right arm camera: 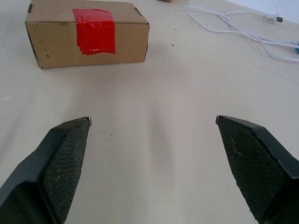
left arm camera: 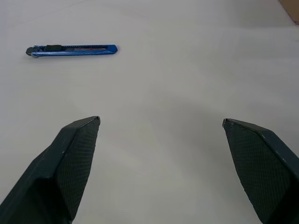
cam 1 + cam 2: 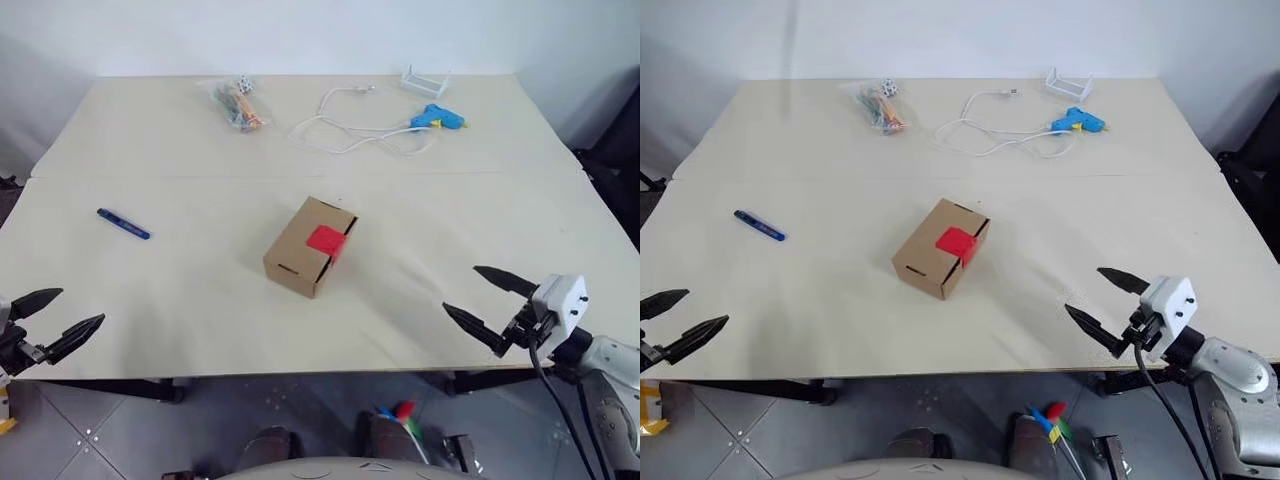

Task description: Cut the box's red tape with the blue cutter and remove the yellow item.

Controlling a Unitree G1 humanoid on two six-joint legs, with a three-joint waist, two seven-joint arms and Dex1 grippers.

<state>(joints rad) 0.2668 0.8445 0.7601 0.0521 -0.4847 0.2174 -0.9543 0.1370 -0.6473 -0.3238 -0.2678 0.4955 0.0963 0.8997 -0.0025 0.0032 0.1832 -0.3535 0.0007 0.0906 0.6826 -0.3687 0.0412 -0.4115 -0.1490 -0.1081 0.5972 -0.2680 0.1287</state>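
Left end effector [image 3: 52, 318] at the near left corner of the bench [image 3: 200, 300], over its near edge, pointing toward the far side, fingers spread wide and holding nothing. Beyond it on the left half, blue cutter [image 3: 123, 224] flat on the bench, lying slantwise, well apart from everything else. At the far left-centre, clear bag of colourful bits [image 3: 235, 104]. Near mid-bench, box [image 3: 310, 246] closed and turned at an angle, with red tape [image 3: 326, 240] folded over its top edge across the flap seam, intact. Far centre to right, white cord [image 3: 350, 135] looped and running to light-blue glue gun [image 3: 437, 119], with small white stand [image 3: 424, 80] just beyond it. At the near right edge, right end effector [image 3: 490, 305] held roughly level and aimed left toward the box, fingers wide apart, empty, well short of the box.
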